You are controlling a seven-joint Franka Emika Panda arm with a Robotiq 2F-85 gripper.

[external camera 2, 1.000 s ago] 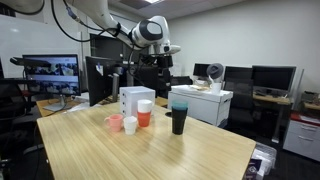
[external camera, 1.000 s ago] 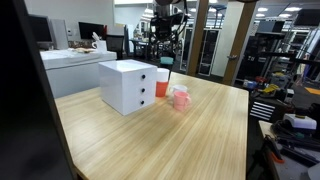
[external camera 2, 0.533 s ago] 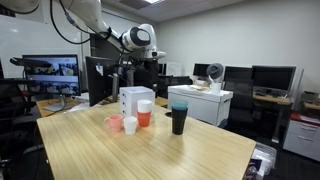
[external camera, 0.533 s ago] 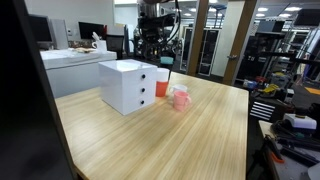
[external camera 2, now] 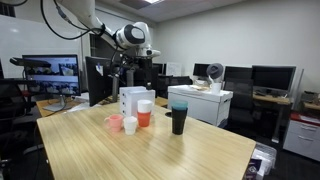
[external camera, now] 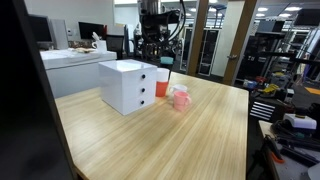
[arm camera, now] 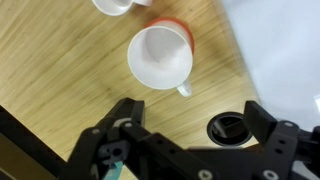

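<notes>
My gripper (arm camera: 193, 115) is open and empty, high above the wooden table (arm camera: 60, 70). In the wrist view a white mug (arm camera: 160, 55) stacked in an orange cup lies below and ahead of the fingers. A black-rimmed hole in the table shows between them, far below. In both exterior views the gripper (external camera: 151, 48) (external camera 2: 138, 60) hangs above the cups beside the white drawer box (external camera: 128, 85) (external camera 2: 135, 98). The white-on-orange cup (external camera 2: 145, 112), a pink mug (external camera 2: 114, 123), a small white cup (external camera 2: 130, 125) and a black cup (external camera 2: 179, 118) stand beside the box.
The wooden table's edge (external camera: 65, 140) runs along the near left. A white cabinet (external camera 2: 205, 103) stands behind the table. Monitors (external camera 2: 50, 72) and desks with office clutter (external camera: 295, 115) surround it.
The arm has moved across the table, carrying the gripper to above the cups. The jaws stay open. The objects on the table have not moved.
</notes>
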